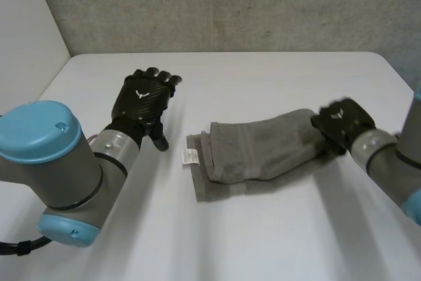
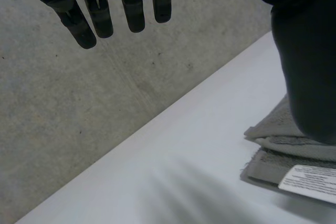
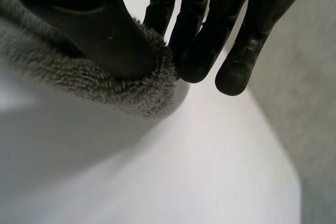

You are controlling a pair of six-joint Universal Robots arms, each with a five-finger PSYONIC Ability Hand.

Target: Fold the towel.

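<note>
A grey towel (image 1: 256, 153) lies folded into a thick strip on the white table (image 1: 263, 83), with a white label (image 1: 190, 156) at its left end. My right hand (image 1: 342, 122) is at the strip's right end. In the right wrist view its thumb (image 3: 105, 35) and fingers (image 3: 199, 51) pinch the towel's fluffy edge (image 3: 152, 93). My left hand (image 1: 143, 97) hovers to the left of the towel, fingers (image 2: 100, 17) straight and holding nothing. The left wrist view shows the towel's layered corner (image 2: 278, 145) and its label (image 2: 310, 182) beside the thumb (image 2: 304, 51).
A grey textured wall (image 1: 230, 4) stands behind the table's far edge. Bare tabletop lies in front of the towel and between the towel and the wall.
</note>
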